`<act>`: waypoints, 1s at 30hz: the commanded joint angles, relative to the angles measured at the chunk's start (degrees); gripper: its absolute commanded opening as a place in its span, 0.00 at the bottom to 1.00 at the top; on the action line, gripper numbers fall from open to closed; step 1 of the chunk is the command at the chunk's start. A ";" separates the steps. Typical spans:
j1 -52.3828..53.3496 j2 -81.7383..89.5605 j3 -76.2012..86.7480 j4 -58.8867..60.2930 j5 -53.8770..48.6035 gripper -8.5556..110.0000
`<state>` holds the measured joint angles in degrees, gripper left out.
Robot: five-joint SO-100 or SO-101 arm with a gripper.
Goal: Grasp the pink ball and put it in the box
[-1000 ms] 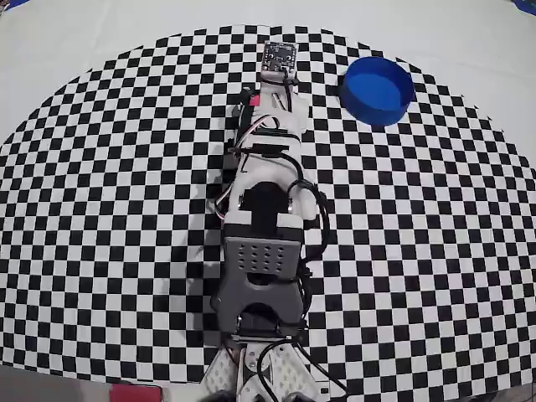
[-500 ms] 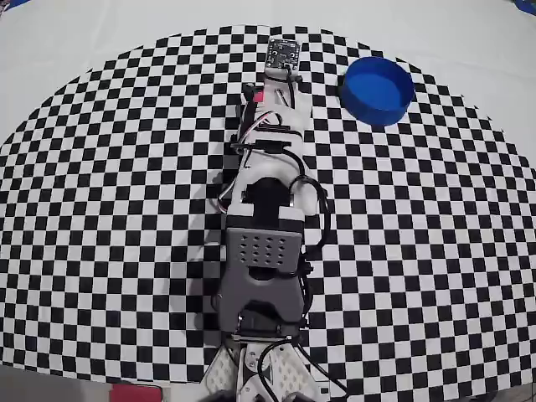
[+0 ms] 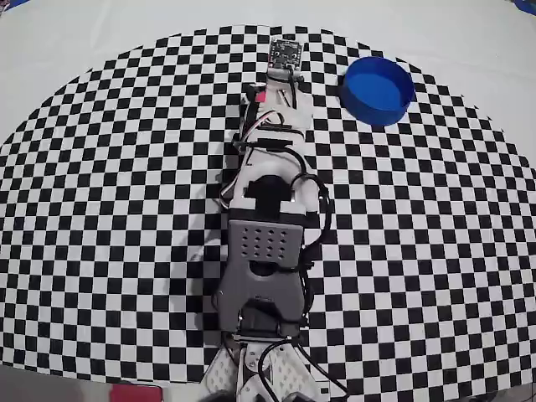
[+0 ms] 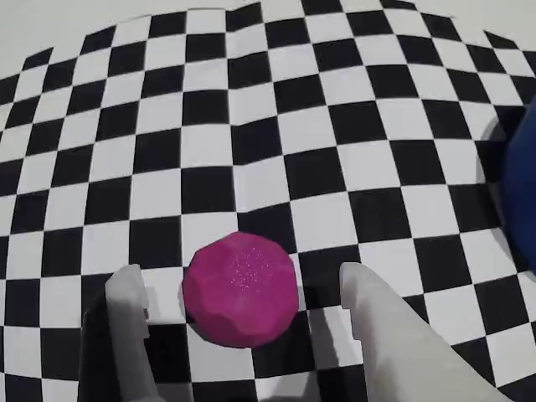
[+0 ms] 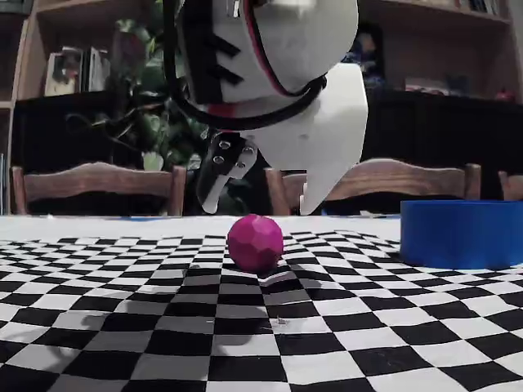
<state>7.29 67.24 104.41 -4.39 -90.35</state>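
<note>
The pink ball (image 4: 241,289) rests on the checkered mat between my two white fingers (image 4: 126,306), with a gap on each side. My gripper (image 4: 243,275) is open. In the fixed view the gripper (image 5: 260,204) hangs just above the ball (image 5: 255,242), its tips straddling the ball without touching it. The box (image 3: 378,90), a round blue tub, stands to the right of the wrist in the overhead view and at the right in the fixed view (image 5: 462,233). Its blue edge shows at the right border of the wrist view (image 4: 526,193). In the overhead view the arm hides the ball.
The black-and-white checkered mat (image 3: 126,209) covers the table, with a plain white surface beyond its far edge. The arm (image 3: 266,243) stretches from the near edge up the middle. Wooden chairs (image 5: 98,184) and shelves stand behind the table.
The arm has reached slightly farther toward the far edge of the mat; the wrist has crept up and a little right in the overhead view. The box has not moved.
</note>
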 commanded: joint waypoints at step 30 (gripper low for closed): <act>1.14 -7.73 -10.72 0.26 0.35 0.29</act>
<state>7.82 59.33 96.24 -4.22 -90.35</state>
